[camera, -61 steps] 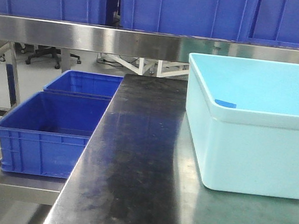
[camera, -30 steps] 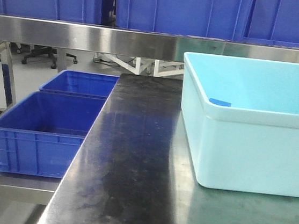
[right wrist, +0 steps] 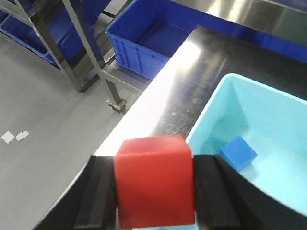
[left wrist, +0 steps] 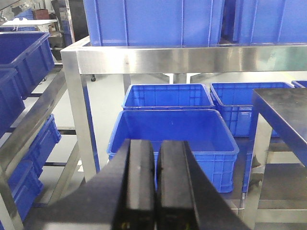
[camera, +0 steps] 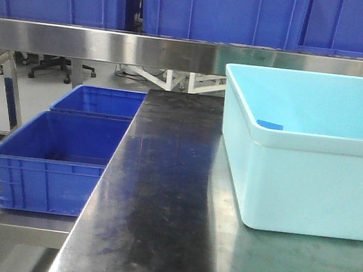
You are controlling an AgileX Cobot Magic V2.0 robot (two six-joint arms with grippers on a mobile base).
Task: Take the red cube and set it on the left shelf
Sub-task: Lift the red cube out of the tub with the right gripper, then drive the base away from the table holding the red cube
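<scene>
Right tool (right wrist: 154, 194) is clamped on the red cube (right wrist: 153, 167), one pad on each side face. The cube sits square btwn them w/ its top face showing in the wrist cam. It's held up in the air over the near edge of the dark surface (right wrist: 216, 52). The pale tub (right wrist: 268, 120) is below on one side and the grey floor (right wrist: 33, 96) on the other. The cube doesn't show in the front cam.

Left tool (left wrist: 157, 184): fingers pressed together, nothing btwn them, looks idle. It faces the blue crates (left wrist: 172, 136) on a low rack past the end of the surface.

In the tub there's one small blue cube (right wrist: 238, 153) lying near a wall. Not our item.

Progress, as I read it: the pick is done and the grip looks secure. What's left is the carry across and the set-down, i.e. approx the 2nd half of the job. I take the left shelf (camera: 27, 227) to be the low steel rack beside the surface, the one holding the crates. Can't tell from here whether the cube should go on bare steel or into a crate. There's little bare steel showing, only a strip in front of the near crate. A steel rail (camera: 113, 45) runs overhead w/ more crates (camera: 215, 8) on top, so I'd watch clearance when swinging over.

Writing: none I can read. No brand, label or sticker on the cube, tub, crates or tool. A couple of white scraps (right wrist: 14, 136) lie on the floor, too small to make out.
</scene>
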